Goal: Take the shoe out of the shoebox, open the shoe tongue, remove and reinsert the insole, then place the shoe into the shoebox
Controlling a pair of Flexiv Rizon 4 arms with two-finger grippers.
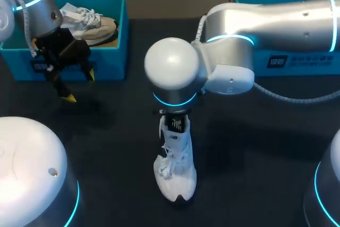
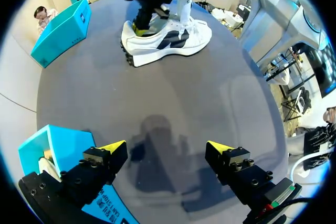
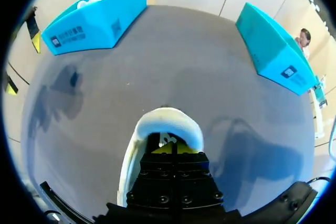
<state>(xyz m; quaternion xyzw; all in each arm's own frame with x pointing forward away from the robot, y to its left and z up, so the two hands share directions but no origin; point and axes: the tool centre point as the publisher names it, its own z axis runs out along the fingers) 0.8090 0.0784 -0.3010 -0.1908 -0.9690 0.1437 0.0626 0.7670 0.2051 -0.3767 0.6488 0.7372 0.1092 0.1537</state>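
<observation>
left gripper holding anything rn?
No, the left gripper is open, its yellow tips wide apart with only the table between them.

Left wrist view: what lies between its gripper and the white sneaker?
Only bare, shadowed table between the left gripper and the white sneaker, as the left wrist view shows.

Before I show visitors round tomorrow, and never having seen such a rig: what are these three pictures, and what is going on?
This is a two-armed robot at a dark table. The wide picture looks down from above; each round one comes from a camera on an arm's wrist. A white shoe sits on the table, and the right gripper reaches into its opening; whether it grips anything there is hidden. The left gripper hangs open and empty beside a blue box holding a second shoe. A second box sits at the right.
</observation>
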